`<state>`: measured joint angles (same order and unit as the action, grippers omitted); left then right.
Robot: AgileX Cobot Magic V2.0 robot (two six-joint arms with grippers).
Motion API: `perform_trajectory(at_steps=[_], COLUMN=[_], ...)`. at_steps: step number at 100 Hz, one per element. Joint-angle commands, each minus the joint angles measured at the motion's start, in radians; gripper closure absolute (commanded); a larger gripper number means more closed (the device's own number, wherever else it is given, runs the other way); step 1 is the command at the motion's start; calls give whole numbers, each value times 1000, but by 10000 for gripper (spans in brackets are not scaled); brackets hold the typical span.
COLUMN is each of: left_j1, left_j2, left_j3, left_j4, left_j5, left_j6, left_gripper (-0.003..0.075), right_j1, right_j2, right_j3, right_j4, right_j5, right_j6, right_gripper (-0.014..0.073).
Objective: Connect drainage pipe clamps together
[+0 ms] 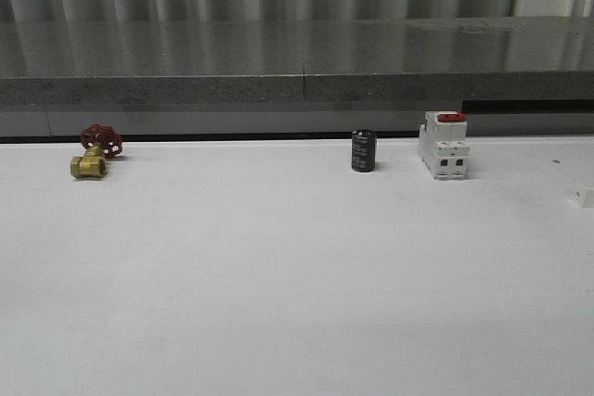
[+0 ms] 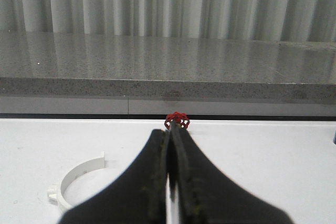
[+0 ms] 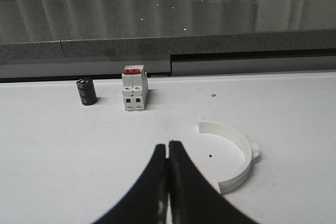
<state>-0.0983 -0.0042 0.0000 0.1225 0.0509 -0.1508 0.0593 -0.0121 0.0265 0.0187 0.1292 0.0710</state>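
Hovering above the white tabletop (image 1: 278, 275) with nothing between their black fingers, the left gripper (image 2: 171, 145) and the right gripper (image 3: 168, 156) are both pressed together, each with one white clamp half lying flat just beside it: the left clamp half (image 2: 73, 182) apart from the left fingers, the right clamp half (image 3: 233, 153) near the right fingers. Farther back along the tabletop's far edge stand a brass valve with a red handwheel (image 1: 96, 150), a dark cylinder (image 1: 363, 150) and, just beside it, a white switch block with a red top (image 1: 444, 144), in front of a grey stone ledge (image 1: 297, 62).
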Motion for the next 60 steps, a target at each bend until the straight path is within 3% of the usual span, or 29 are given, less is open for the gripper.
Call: perform_trajectory(at_steps=[1,43,60], left_j1=[0,0,0], left_j2=[-28,-27,23], left_j3=[44,22,-111], left_j4=[-1,-18,-112], left_j5=[-77,-95,24], left_j6=[-9,-9,-9], left_gripper=[741,741,741], right_j1=[-4,-4,-4], right_j2=[-17,-17,-17], right_j3=[-16,-16,-16], right_j4=[-6,-6,-6], right_j5=[-89,-89,-89], right_j6=[-4,-4,-4], right_gripper=[661,661,661])
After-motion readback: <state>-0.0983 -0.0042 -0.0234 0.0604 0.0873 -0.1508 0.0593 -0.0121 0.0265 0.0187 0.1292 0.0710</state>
